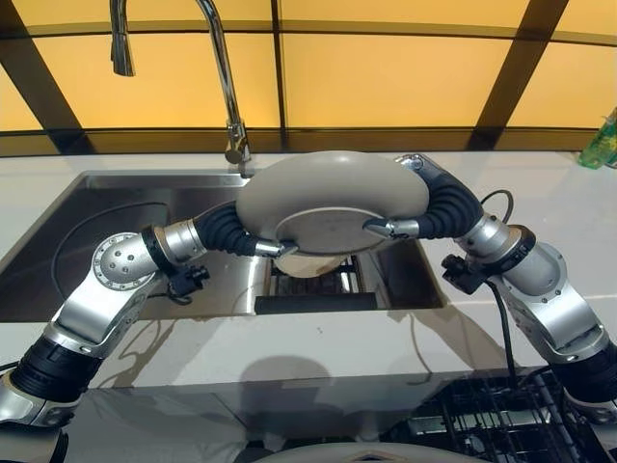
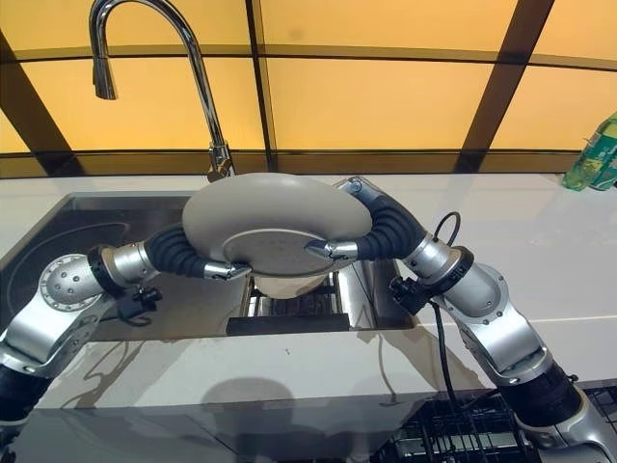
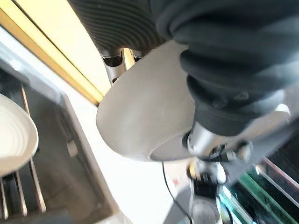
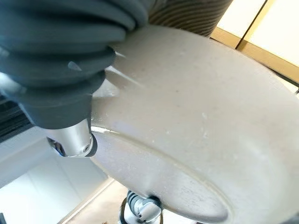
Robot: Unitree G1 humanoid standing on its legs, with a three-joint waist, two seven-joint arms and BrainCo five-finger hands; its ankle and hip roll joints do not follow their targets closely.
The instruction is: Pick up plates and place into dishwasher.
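Note:
A beige plate [image 1: 328, 188] hangs tilted above the sink, its underside toward me. My left hand [image 1: 229, 234] grips its left rim, with the thumb on the underside and the fingers hidden behind. My right hand [image 1: 445, 208] grips the right rim the same way, its thumb pressed on the plate's base ring. The left wrist view shows the plate [image 3: 140, 121] close up, and so does the right wrist view [image 4: 196, 121]. Below it, a white ribbed plate [image 1: 310, 266] rests on a wire rack [image 1: 318, 285] in the sink.
The steel sink [image 1: 116, 207] is set in a pale counter [image 1: 559, 193], with a tall faucet [image 1: 228, 92] behind it. A green bottle [image 1: 603, 143] stands at the far right. The black dishwasher rack [image 1: 482, 424] lies open below the counter's front edge, at the lower right.

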